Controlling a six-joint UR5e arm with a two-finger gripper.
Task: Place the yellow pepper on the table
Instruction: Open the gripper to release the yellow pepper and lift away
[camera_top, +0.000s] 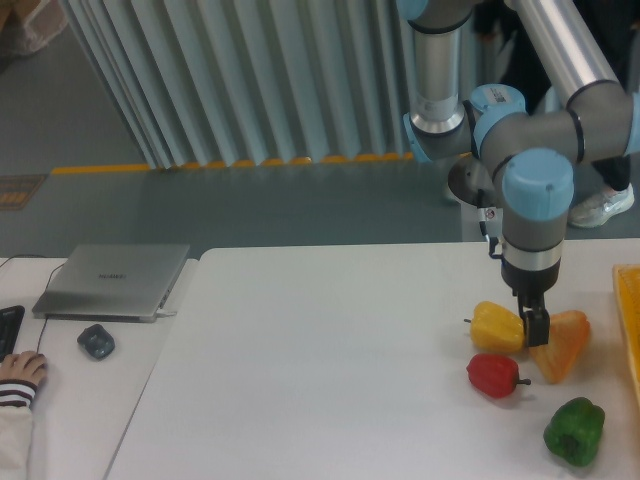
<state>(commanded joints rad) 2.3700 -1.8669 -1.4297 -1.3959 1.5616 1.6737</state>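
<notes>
Three peppers and one orange-tan wedge lie grouped at the right of the white counter (330, 380). Nearest the camera sits the green pepper (574, 431), well apart from the rest. Behind it and to its left lies the red pepper (494, 375), its stem pointing right. Just beyond the red pepper rests the yellow pepper (497, 327), lying on its side on the counter surface with its dark stem pointing left. To its right, the orange-tan wedge (561, 343) leans close by. Between the yellow pepper and the wedge, the hand (534, 325) points straight down, its dark fingers at the right flank of the yellow pepper; whether they grip the pepper or merely stand beside it cannot be told from this view. At the right edge of the frame a strip of a yellow tray (631, 300) shows. On the adjoining desk at the left lie a closed grey laptop (113, 280), a dark mouse (96, 341), and a person's hand in a striped cuff (18, 372). Farther back, the grey-and-blue arm (535, 150) rises before a grey ribbed curtain (250, 80) and a grey floor with a yellow line (100, 168).
</notes>
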